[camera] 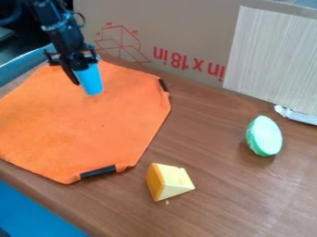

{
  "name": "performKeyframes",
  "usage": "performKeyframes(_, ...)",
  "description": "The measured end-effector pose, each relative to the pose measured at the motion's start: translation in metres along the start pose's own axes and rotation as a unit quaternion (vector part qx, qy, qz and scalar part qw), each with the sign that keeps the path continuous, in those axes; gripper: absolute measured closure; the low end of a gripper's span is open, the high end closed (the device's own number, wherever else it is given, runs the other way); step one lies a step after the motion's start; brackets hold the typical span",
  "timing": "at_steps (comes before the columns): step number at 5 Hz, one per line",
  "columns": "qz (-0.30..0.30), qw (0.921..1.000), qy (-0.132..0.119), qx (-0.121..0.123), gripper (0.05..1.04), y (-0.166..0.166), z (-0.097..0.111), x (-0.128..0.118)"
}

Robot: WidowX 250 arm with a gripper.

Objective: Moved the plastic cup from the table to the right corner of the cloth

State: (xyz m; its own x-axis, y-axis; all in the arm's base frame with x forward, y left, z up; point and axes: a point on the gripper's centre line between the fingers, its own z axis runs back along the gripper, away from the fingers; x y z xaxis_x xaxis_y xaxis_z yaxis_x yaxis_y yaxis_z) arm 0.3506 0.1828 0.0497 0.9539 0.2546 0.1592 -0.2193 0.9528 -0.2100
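Your blue plastic cup [91, 82] tilts, upper left, over the orange fabric cloth [80, 122], its top hidden by the black gripper [83, 69], whose fingers hold it. The left edge crops the cloth. A yellow wedge [171, 181] sits lower centre; a pale green rounded piece [266, 136], right.

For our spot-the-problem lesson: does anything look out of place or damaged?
Two corners of the orange cloth look blunted, each beside a dark strip; a ragged white strip lies by the pale panel.

even, moderate light; soft shadow under green piece [267, 135]; faint sheen on wooden table [272, 192], lower right; upper left dark.
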Motion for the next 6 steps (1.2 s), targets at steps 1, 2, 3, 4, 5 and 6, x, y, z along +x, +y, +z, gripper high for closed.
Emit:
performKeyframes(1,-0.020,0.9998,0.004,-0.002,0.997,-0.023,-0.009,0.006)
performKeyframes(2,-0.032,0.9995,0.000,-0.004,0.997,-0.044,-0.014,0.012)
performKeyframes(3,-0.039,0.9992,-0.002,-0.001,0.997,-0.062,-0.018,0.019)
performKeyframes(4,-0.033,0.9994,0.000,0.010,0.997,-0.067,-0.028,0.023)
performKeyframes(5,-0.031,0.9994,0.003,0.016,0.997,-0.074,-0.037,0.028)
performKeyframes(6,-0.031,0.9993,0.000,0.019,0.997,-0.078,-0.040,0.034)
